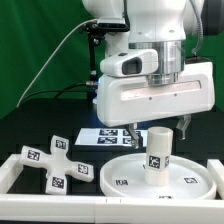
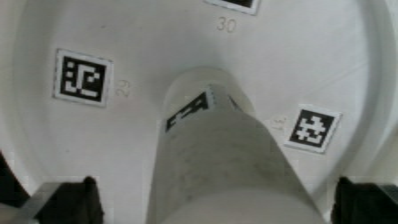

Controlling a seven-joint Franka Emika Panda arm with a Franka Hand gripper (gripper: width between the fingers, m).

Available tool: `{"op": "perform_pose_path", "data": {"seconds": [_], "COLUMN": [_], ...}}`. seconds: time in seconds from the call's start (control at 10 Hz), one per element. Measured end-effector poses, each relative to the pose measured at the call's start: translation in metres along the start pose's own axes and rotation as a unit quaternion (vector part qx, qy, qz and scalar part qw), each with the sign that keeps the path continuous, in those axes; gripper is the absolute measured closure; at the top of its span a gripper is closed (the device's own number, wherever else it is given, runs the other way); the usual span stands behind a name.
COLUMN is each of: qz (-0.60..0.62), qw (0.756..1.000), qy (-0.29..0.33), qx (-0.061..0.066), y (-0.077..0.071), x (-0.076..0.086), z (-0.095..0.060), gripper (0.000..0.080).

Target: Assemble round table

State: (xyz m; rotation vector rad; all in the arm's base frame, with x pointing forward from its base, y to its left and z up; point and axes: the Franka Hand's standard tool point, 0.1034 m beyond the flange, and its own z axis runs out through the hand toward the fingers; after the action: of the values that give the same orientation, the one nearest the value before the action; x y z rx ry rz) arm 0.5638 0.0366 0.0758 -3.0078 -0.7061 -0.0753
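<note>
While cylinder [image 1: 158, 152] stands on disc [image 1: 192, 181], foot [image 1: 55, 160] lies just beside.

No brand name or word is legible in either view.

- Round disc [image 2: 107, 150]: two square black-and-white tags [image 2: 82, 75] on its face in the wrist view, and a third cut off at the picture's edge. Beside that third tag is a faint small figure [image 2: 226, 20], apparently "30".
- Cylinder [image 1: 158, 150]: more than one tag on its side.
- Cross-shaped foot [image 1: 50, 165]: four tags visible on its arms.
- Marker board [image 1: 100, 137]: several tags, partly hidden by the arm.

The tags are coded patterns only, with no readable characters.
</note>
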Motion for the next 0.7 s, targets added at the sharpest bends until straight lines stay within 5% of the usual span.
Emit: {"op": "perform_pose_path", "data": {"seconds": [0.3, 0.4, 0.7], "qz": [0.004, 0.004, 0.118], "qw": [1.0, 1.0, 0.993], "qy": [0.0, 0.0, 0.0], "qx": [0.0, 0.0, 0.001], "y": [0.0012, 0.0013, 0.0011], "x": [-0.0005, -0.0006, -0.0006], "z": [0.0, 0.0, 0.0002], "gripper": [0.0153, 0.0324, 0.0396]}}
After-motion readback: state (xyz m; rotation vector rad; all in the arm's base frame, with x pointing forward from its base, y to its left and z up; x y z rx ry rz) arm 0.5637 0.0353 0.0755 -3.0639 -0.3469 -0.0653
